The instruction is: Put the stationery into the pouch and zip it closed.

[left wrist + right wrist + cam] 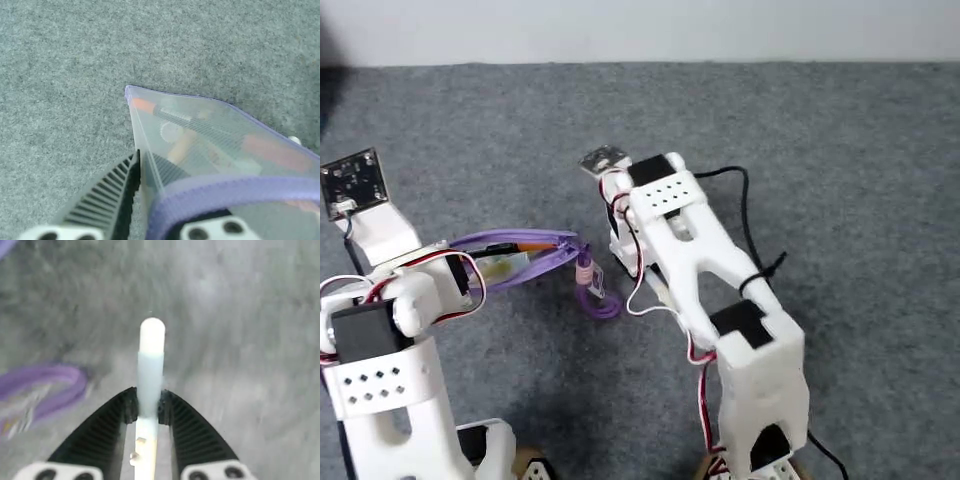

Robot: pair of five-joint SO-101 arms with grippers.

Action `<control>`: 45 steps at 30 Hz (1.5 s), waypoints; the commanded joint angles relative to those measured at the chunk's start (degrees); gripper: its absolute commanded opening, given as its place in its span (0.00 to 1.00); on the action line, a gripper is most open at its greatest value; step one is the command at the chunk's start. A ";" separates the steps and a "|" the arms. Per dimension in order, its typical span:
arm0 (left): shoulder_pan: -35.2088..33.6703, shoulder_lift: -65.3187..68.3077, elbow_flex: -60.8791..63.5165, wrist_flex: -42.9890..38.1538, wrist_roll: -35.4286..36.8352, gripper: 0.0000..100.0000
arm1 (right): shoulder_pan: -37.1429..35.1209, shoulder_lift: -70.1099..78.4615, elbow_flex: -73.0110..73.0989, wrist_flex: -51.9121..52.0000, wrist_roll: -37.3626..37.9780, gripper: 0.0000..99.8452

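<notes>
The clear pouch (pixel 525 256) with purple trim is lifted off the grey mat, and orange and dark pens show through its wall (pixel 215 145). My left gripper (pixel 147 169) is shut on the pouch's edge near one corner. The purple zip-pull loop (pixel 599 303) hangs from the pouch's other end and also shows beside my right gripper (pixel 47 390). My right gripper (pixel 148 407) is shut on a white pen-like stick (pixel 151 347), which points out past the fingertips above the mat. The right arm (pixel 670 215) stands just right of the pouch's end.
Grey carpet-like mat (pixel 820 170) covers the table, with a pale wall along the far edge. A black cable (pixel 752 235) runs along the right arm. Open mat lies to the far right and far left.
</notes>
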State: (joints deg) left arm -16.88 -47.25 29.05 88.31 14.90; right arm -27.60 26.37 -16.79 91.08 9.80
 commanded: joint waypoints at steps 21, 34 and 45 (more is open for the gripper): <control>-0.35 -0.44 -0.75 -1.67 0.35 0.01 | -12.44 -49.71 -0.79 7.16 -23.65 0.01; -0.44 -0.35 -0.75 -1.67 0.35 0.01 | -23.08 -60.09 -0.70 -4.53 -26.73 0.01; -0.44 -0.26 -0.75 -1.76 0.35 0.01 | -22.99 -71.16 11.08 -6.64 -26.90 0.01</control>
State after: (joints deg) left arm -16.88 -47.25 29.05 88.31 14.90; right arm -50.11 -39.65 -10.90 86.59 -16.40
